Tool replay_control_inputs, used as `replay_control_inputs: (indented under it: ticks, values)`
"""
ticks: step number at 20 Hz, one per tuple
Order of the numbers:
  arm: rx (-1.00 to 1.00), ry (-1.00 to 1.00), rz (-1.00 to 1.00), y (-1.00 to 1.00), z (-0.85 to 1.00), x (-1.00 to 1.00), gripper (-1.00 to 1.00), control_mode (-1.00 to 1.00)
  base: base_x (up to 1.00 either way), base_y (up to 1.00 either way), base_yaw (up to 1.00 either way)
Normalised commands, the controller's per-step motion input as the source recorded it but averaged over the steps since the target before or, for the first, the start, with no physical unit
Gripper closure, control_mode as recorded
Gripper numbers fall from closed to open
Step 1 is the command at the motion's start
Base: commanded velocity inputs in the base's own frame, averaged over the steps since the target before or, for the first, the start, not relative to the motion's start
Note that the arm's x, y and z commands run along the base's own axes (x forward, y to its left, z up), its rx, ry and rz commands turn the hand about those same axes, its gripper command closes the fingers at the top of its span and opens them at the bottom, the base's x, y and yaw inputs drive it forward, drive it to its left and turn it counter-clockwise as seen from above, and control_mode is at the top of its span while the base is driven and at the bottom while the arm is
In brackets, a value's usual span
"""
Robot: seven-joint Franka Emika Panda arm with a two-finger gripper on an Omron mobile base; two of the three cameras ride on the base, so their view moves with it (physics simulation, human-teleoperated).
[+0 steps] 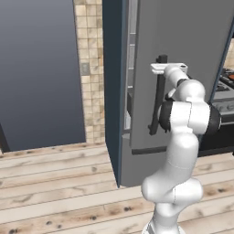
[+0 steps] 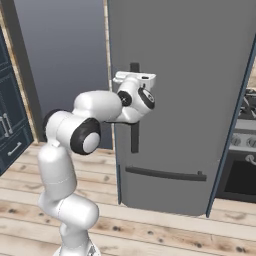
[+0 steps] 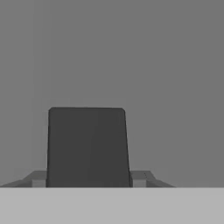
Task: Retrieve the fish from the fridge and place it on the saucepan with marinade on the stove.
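Gripper (image 3: 89, 177): set at the upper end of the door handle (image 3: 87, 146), one finger (image 3: 38, 178) seen on each side; whether it is clamped cannot be told.
Arm: bent at the elbow, raised, reached forward to the fridge (image 2: 190, 75).
Fridge door: slightly ajar, one handle, one drawer bar (image 2: 165, 174).
Stove (image 2: 245, 135): one, at the right.

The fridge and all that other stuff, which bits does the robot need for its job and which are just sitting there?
Needed:
fridge, door slightly ajar
door handle, between the gripper's fingers

Just there:
stove, beside the fridge
tiled wall
dark blue cabinet
wooden floor
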Motion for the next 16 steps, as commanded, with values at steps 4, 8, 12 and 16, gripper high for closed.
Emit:
replay_control_inputs:
  ticks: [4, 8, 12, 16]
  values:
    - [0.0, 0.0, 0.0, -0.61, 0.0, -0.43, 1.0, -1.0, 0.0, 0.0, 0.0]
    - [0.0, 0.0, 0.0, -0.64, 0.0, -0.42, 1.0, -1.0, 0.0, 0.0, 0.0]
    - [0.0, 0.0, 0.0, -0.63, 0.0, -0.37, 1.0, -1.0, 0.0, 0.0, 0.0]
    - [0.0, 0.0, 0.0, -0.65, 0.0, -0.34, 1.0, -1.0, 0.0, 0.0, 0.0]
